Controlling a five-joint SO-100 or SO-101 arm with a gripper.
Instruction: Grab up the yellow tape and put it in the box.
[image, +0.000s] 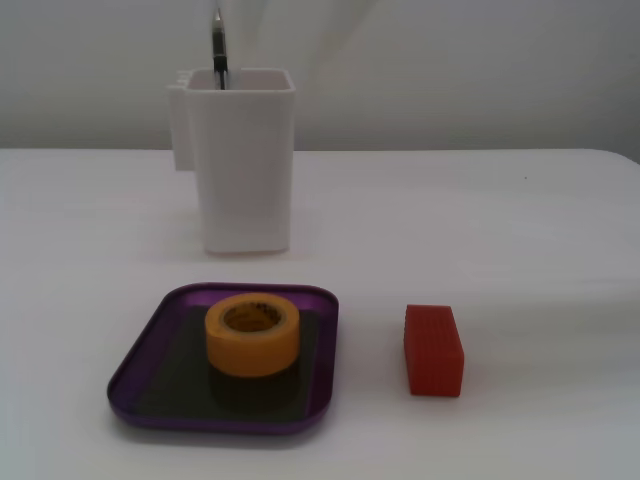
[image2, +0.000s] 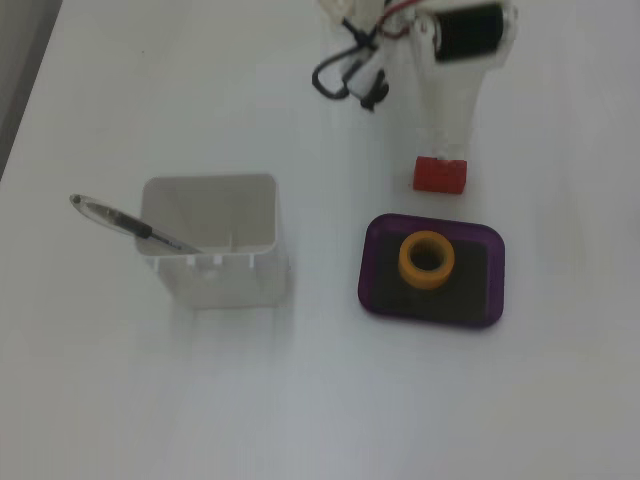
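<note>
The yellow tape (image: 252, 333) lies flat, hollow core up, inside the purple box (image: 142, 360), towards its back. In a fixed view from above the tape (image2: 427, 259) sits in the box (image2: 380, 272) near the edge that faces the arm. The white arm comes in from the top of that view. Its gripper (image2: 444, 150) points down at the table just above the red block (image2: 440, 175), apart from the tape and holding nothing I can see. The white fingers blend with the table, so their gap does not show. The gripper is out of the front fixed view.
A tall white square container (image: 240, 160) with a pen (image: 219, 50) in it stands behind the box; from above the container (image2: 212, 245) is left of the box. A red block (image: 433, 350) lies right of the box. Cables (image2: 350, 75) hang by the arm's wrist.
</note>
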